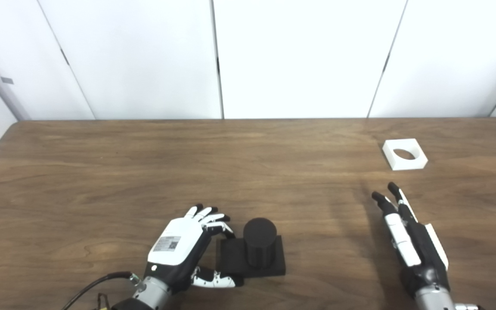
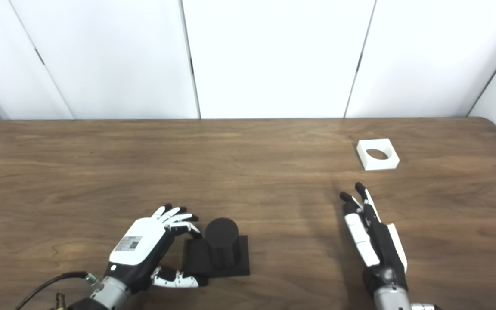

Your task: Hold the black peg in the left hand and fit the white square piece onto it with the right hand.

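Nearest the camera, the left hand [image 1: 179, 249] sits at the table's front edge, its thumb [image 1: 213, 280] laid along the near left corner of the black peg's square base and its curled fingers [image 1: 213, 219] poised just beside the base's far left corner. Whether those fingers actually touch the base cannot be told; the hand is cupped around the left side, not clamped.

Wooden table [image 1: 144, 172]: brown grain surface, carrying all items, white wall panels behind.

Right hand [image 1: 409, 234]: flat and extended, fingers straight and close together, holding nothing, pointing away from the robot.

Black peg [image 1: 256, 249]: upright cylinder on a square black base, standing immediately right of the left hand, well to the left of the right hand.

White square piece [image 1: 404, 153]: lying flat with its round hole facing up, beyond the right hand's fingertips and slightly to their right, clear of them.
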